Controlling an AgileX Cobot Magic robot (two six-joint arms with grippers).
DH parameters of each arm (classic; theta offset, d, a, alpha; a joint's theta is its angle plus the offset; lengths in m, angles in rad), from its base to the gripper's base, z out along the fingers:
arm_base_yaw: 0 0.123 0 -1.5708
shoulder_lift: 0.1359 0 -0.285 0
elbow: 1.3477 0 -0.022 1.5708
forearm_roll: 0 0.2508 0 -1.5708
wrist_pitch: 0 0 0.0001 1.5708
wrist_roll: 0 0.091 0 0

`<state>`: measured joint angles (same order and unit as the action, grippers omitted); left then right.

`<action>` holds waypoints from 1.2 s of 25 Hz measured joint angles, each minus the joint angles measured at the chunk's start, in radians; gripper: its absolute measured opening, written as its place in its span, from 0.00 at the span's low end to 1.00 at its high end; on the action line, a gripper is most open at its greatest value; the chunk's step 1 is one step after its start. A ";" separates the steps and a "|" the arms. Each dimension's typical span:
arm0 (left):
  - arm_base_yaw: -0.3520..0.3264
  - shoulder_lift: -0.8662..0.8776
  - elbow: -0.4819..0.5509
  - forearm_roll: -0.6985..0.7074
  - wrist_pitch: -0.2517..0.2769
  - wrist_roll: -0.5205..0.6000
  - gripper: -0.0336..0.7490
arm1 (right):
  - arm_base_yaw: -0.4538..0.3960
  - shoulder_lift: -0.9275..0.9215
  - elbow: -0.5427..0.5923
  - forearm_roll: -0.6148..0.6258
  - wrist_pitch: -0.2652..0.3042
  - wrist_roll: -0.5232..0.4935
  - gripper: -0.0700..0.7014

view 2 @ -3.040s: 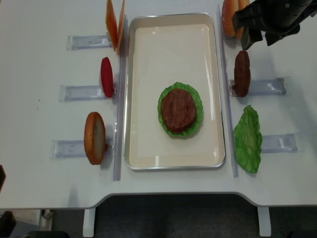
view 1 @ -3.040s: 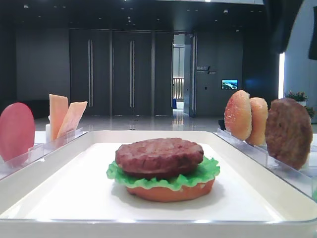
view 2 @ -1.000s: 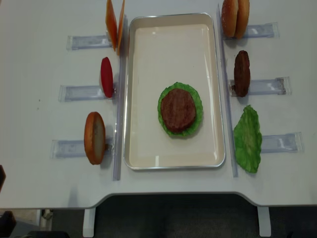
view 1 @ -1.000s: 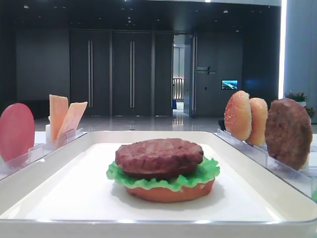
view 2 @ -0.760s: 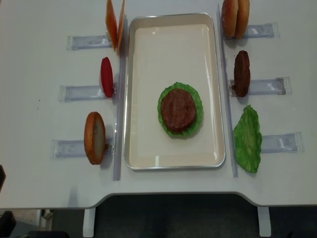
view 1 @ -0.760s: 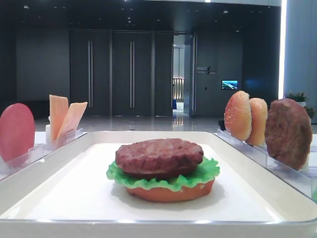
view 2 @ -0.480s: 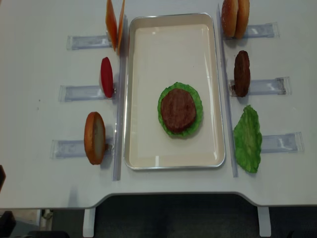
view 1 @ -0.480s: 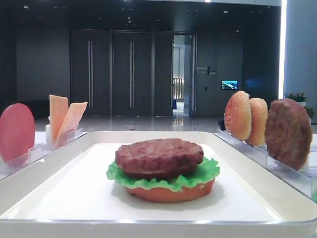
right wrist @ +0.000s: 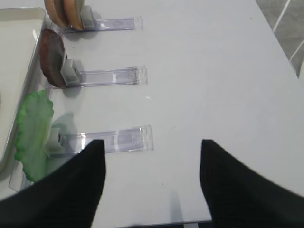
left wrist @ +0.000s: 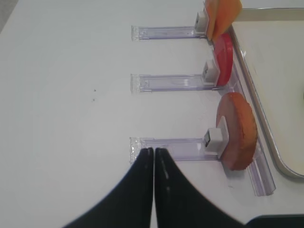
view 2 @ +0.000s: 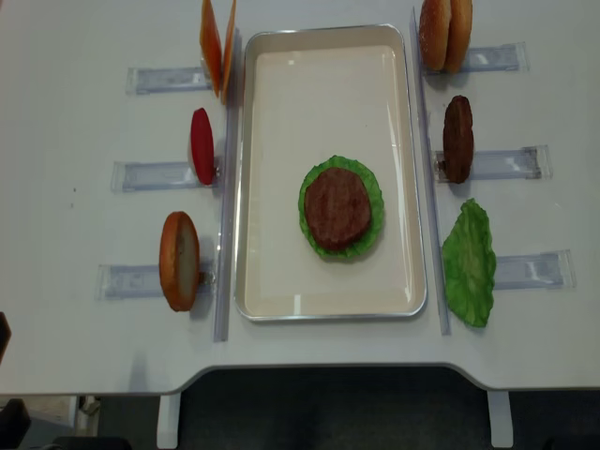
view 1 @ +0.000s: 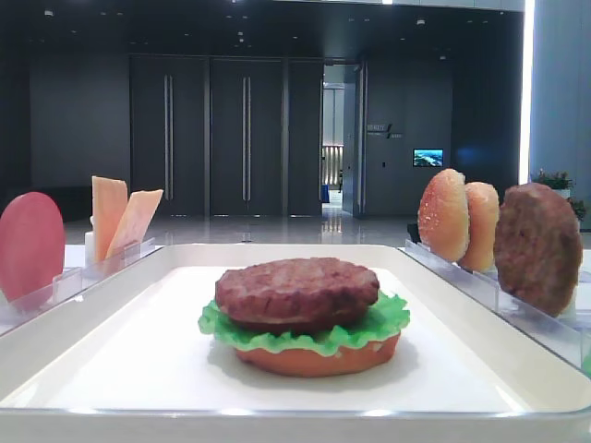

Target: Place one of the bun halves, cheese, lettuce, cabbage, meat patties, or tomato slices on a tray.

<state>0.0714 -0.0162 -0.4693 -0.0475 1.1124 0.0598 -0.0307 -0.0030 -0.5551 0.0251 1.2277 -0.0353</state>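
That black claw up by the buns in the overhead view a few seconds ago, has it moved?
Yes. It has pulled away off the right side; the overhead view now shows the bun halves and their rack uncovered, with no claw there.

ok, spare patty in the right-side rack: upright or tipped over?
Upright. The spare meat patty stands on edge in its clear rack, showing only a narrow profile from overhead and its round face in the low front view.

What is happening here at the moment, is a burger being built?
Yes. On the tray a stack stands half built: bottom bun, lettuce, meat patty on top. Nothing is held now. The left pincer is shut and empty; the right pincer is open over the table, near the spare lettuce leaf.
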 joint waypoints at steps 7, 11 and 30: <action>0.000 0.000 0.000 0.000 0.000 0.000 0.04 | 0.000 0.000 0.010 -0.025 -0.021 0.000 0.63; 0.000 0.000 0.000 0.000 0.000 0.000 0.04 | 0.000 0.000 0.042 -0.025 -0.070 0.000 0.63; 0.000 0.000 0.000 0.000 0.000 0.000 0.04 | 0.001 -0.005 0.048 -0.025 -0.091 0.000 0.63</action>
<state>0.0714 -0.0162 -0.4693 -0.0475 1.1124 0.0598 -0.0298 -0.0078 -0.5068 0.0000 1.1368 -0.0353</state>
